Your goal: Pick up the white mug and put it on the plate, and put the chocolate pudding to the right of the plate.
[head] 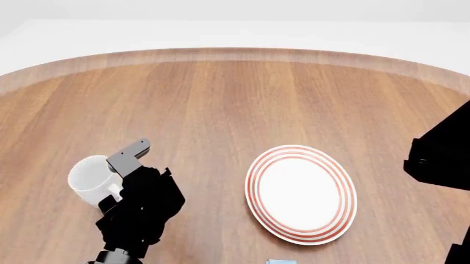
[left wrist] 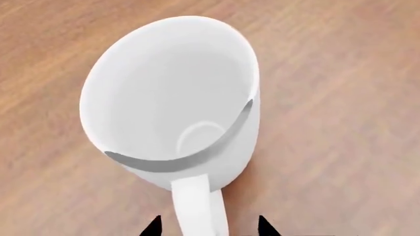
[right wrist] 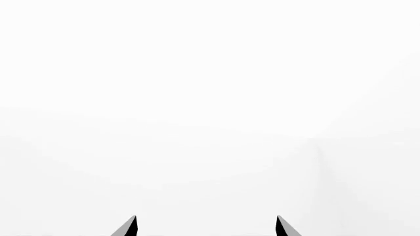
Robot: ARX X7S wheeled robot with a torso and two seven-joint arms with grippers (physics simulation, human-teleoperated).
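The white mug [left wrist: 172, 98] stands upright on the wooden table, at the left in the head view [head: 89, 177]. Its loop handle [left wrist: 200, 206] points toward my left gripper [left wrist: 210, 227]. That gripper is open, one black fingertip on each side of the handle, with a gap on both sides. The plate [head: 301, 193], white with red-orange rings, lies bare to the right of the mug. Only a light blue corner of the chocolate pudding [head: 280, 262] shows, at the near edge of the head view below the plate. My right gripper [right wrist: 206, 226] is open, facing blank white.
The round wooden table [head: 220, 99] stretches far behind the mug and plate to its curved back edge. My right arm [head: 441, 159] hangs dark at the right edge of the head view, above the table beside the plate.
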